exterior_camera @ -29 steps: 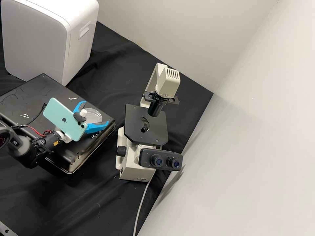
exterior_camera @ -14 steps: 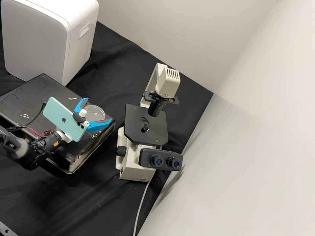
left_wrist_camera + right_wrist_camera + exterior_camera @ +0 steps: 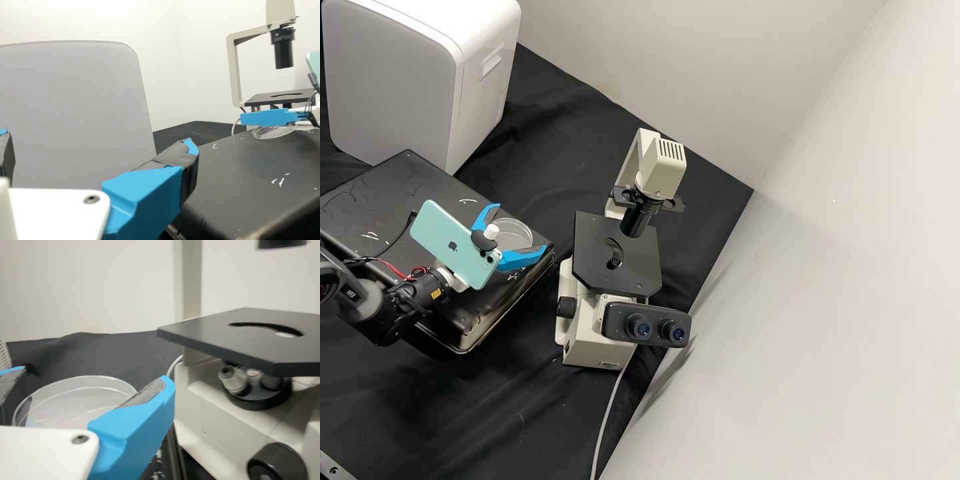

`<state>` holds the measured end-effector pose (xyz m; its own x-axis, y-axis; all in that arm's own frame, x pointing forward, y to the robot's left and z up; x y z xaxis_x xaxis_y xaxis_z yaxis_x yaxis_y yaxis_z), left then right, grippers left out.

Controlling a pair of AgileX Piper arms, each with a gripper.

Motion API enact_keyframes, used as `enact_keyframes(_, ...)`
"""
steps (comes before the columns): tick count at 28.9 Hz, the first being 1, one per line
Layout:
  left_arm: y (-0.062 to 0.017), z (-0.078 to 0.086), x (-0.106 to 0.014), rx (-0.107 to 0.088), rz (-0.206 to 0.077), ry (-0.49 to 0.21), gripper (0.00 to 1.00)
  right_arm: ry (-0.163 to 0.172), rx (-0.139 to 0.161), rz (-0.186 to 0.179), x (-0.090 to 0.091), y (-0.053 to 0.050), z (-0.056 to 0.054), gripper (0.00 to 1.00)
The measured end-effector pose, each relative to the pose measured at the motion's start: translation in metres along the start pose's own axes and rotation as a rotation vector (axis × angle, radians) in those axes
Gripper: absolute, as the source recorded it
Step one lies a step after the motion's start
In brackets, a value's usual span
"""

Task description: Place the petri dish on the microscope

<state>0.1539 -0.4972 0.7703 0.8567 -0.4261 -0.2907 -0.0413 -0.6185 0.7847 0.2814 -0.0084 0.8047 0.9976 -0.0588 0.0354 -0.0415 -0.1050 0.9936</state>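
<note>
A clear petri dish (image 3: 512, 231) lies on the right end of a black case (image 3: 380, 200), left of the microscope (image 3: 600, 333). My right gripper (image 3: 518, 228) holds the dish, one blue finger on each side. The microscope's black stage (image 3: 240, 337) is just beyond it, higher than the dish. My left gripper (image 3: 95, 140) is open and holds nothing. It is farther back along the case, with the dish (image 3: 272, 131) and the right gripper's finger (image 3: 265, 117) far ahead of it.
A large white appliance (image 3: 413, 73) stands at the back left, behind the case. The microscope's lamp arm (image 3: 657, 160) overhangs the stage (image 3: 617, 253), and its cable (image 3: 607, 413) runs toward the bench's front. A pale wall bounds the bench on the right.
The right gripper has shifted slightly with the dish, its fingers staying on either side. The microscope has not moved.
</note>
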Motion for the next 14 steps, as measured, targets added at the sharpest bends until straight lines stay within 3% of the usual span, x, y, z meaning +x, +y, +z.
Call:
enact_keyframes(6, 0.0, 0.0003, 0.0, 0.0, 0.0, -0.002, 1.0, -0.014, -0.001, -0.038, 0.0061, -0.0083, 0.0015, 0.0)
enact_keyframes(14, -0.0004, 0.0008, 0.0002, -0.001, -0.002, -0.005, 1.0, -0.02, -0.002, -0.049, 0.0102, -0.0107, 0.0021, 0.0)
